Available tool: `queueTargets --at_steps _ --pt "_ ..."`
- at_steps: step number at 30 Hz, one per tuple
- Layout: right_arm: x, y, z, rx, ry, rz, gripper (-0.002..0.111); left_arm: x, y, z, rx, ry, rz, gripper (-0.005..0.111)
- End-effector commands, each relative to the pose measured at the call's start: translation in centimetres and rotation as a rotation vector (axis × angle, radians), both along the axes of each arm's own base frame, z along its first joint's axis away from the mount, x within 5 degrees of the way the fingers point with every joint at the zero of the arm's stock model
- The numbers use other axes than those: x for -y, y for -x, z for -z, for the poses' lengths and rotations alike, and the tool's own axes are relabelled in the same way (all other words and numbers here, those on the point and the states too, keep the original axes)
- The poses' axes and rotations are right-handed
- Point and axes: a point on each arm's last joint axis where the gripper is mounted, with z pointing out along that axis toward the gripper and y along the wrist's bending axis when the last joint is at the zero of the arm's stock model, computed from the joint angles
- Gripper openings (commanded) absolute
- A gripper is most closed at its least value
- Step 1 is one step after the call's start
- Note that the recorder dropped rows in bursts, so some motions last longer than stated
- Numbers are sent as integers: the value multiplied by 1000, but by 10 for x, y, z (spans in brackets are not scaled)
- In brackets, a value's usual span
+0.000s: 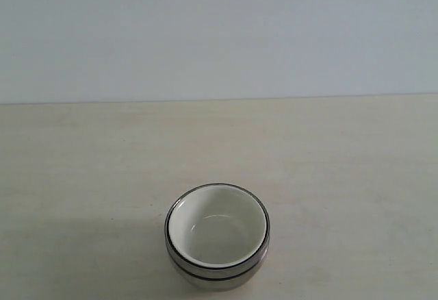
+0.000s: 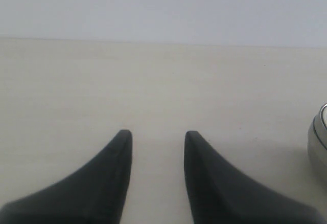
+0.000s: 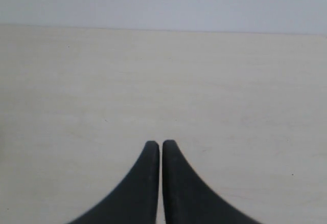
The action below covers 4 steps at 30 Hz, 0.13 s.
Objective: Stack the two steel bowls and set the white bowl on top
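Lower centre, a glossy off-white round bowl (image 1: 217, 235) is nested in two shiny steel bowls (image 1: 212, 283); the left gripper (image 2: 158, 134) is parted, the right gripper (image 3: 161, 144) closed, both empty.

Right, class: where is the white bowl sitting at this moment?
In the exterior view the white bowl sits low and near the middle of the table, nested inside the stacked steel bowls.

One stack on the table (image 1: 82, 177).
The white bowl (image 1: 217, 228) sits in the steel bowls (image 1: 217, 281); the stack lies off to one side of the left claw (image 2: 158, 134), apart from its tips.
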Motion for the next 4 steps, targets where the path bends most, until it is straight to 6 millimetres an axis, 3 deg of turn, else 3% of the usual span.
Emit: queueTargets --at_steps 1,4 --pt "0 0 0 5 3 2 0 0 0 1 6 -1 -3 32" --pt "0 0 0 5 3 2 0 0 0 1 6 -1 -3 32"
